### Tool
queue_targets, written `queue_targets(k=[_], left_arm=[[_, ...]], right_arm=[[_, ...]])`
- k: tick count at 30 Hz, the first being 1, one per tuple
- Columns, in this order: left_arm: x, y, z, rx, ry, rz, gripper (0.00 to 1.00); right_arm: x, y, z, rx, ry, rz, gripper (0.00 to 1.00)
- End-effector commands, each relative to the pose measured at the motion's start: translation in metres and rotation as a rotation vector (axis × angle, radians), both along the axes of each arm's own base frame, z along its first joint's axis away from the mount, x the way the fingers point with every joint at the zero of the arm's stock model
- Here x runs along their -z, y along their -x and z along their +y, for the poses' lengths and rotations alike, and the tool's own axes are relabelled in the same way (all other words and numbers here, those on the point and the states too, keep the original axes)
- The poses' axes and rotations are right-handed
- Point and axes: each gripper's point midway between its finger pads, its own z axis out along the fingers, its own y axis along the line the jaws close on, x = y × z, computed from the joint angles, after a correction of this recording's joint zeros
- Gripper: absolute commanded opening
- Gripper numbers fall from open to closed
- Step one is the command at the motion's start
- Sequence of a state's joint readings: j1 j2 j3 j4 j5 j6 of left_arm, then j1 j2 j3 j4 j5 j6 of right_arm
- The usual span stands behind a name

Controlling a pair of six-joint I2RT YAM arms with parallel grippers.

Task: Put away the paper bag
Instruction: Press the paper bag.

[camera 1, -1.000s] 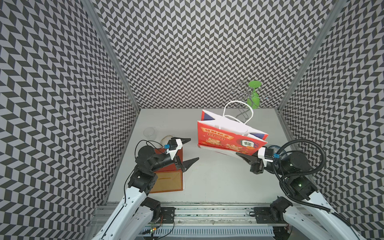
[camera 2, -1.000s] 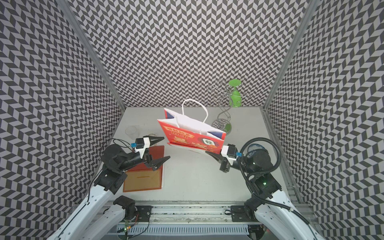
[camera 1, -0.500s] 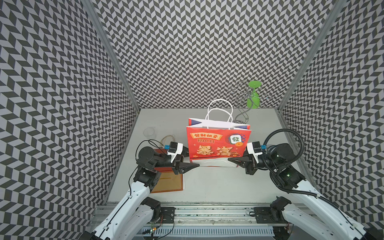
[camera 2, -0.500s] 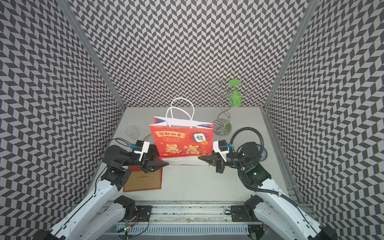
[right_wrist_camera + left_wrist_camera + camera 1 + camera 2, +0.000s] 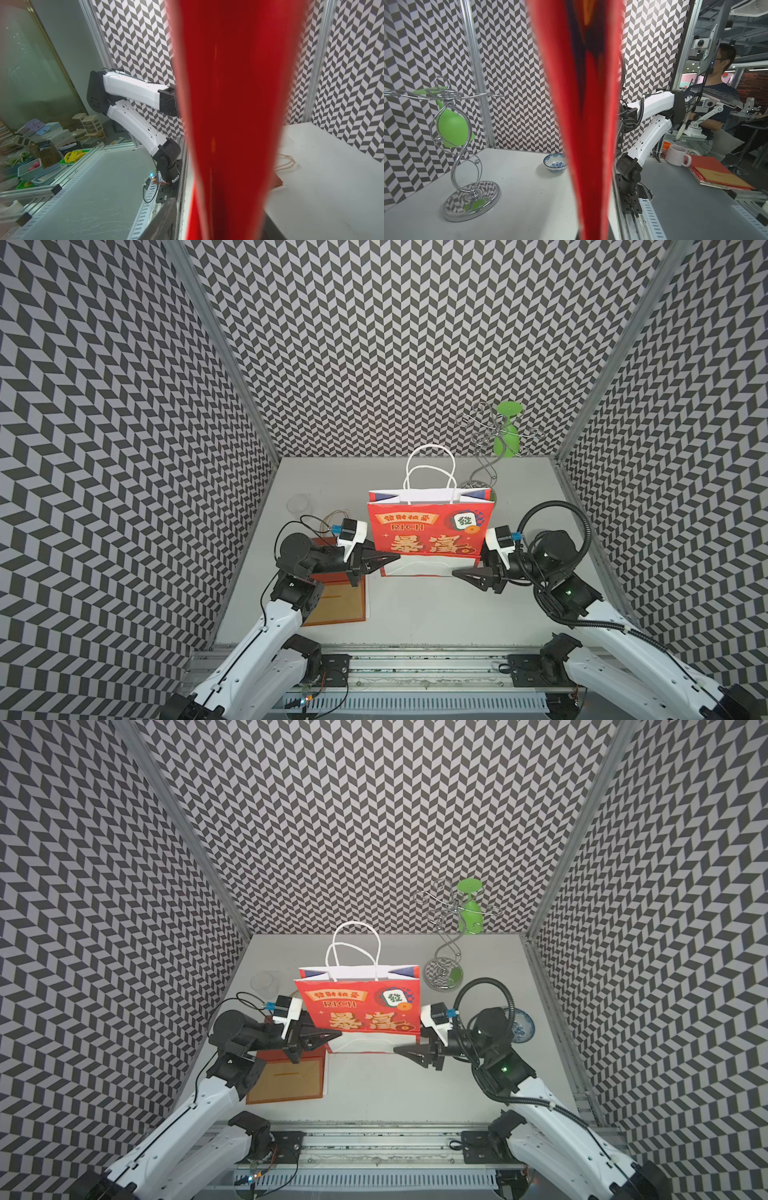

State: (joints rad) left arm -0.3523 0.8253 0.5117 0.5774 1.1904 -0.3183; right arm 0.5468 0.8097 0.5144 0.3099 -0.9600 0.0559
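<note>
Paper bag (image 5: pixel 428 531) now upright, reads "RICH"; left hand (image 5: pixel 388 559) seemingly pinching.

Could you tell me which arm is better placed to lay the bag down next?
Probably left: the left claw looks shut on the bag at its lower side edge, the paper narrowing into it in the left wrist view. The right claw is at the opposite edge, its grip unclear.

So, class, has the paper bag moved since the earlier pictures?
Yes: the paper bag has shifted left, away from the wire stand, and straightened upright.
</note>
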Motion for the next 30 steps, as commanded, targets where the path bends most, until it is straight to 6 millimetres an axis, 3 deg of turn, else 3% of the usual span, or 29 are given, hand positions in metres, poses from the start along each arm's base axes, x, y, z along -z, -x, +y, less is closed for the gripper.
queue_targets(k=[1,6,7,10,12,14,16,18,22,24,26,28,30], left_arm=[[-0.003,0.002,0.001,-0.005,0.022,0.015,0.0],[0.0,-0.013,0.0,-0.064,0.023,0.077,0.0],[0.002,-0.018,0.0,-0.082,0.019,0.089,0.0],[0.006,-0.022,-0.002,-0.086,0.006,0.114,0.0],[0.009,-0.022,-0.002,-0.083,0.002,0.122,0.0],[0.01,-0.021,-0.001,-0.083,0.001,0.119,0.0],[0.012,-0.02,-0.001,-0.08,0.0,0.12,0.0],[0.014,-0.019,-0.002,-0.071,-0.004,0.125,0.0],[0.02,-0.02,-0.002,-0.073,-0.014,0.132,0.0],[0.023,-0.02,-0.003,-0.074,-0.019,0.136,0.0],[0.026,-0.02,-0.003,-0.073,-0.023,0.142,0.0],[0.028,-0.02,-0.003,-0.07,-0.028,0.145,0.0],[0.032,-0.02,-0.003,-0.069,-0.035,0.149,0.0]], right_arm=[[0.006,0.001,-0.001,0.005,-0.027,-0.013,0.44],[0.009,0.009,0.002,-0.058,-0.022,-0.01,0.03],[0.006,0.01,0.002,-0.06,-0.026,-0.016,0.0],[-0.001,0.009,0.0,-0.042,-0.044,-0.043,0.04],[-0.007,0.004,-0.001,-0.006,-0.058,-0.05,0.39],[-0.014,0.001,-0.003,0.022,-0.073,-0.065,0.47],[-0.022,-0.001,-0.004,0.045,-0.097,-0.082,0.46],[-0.03,-0.002,-0.005,0.054,-0.118,-0.099,0.39],[-0.041,0.003,-0.005,0.022,-0.143,-0.115,0.08],[-0.045,0.005,-0.006,0.018,-0.152,-0.121,0.0],[-0.047,0.005,-0.006,0.025,-0.159,-0.119,0.0],[-0.051,0.001,-0.008,0.05,-0.167,-0.112,0.15],[-0.054,-0.001,-0.008,0.065,-0.173,-0.11,0.21]])
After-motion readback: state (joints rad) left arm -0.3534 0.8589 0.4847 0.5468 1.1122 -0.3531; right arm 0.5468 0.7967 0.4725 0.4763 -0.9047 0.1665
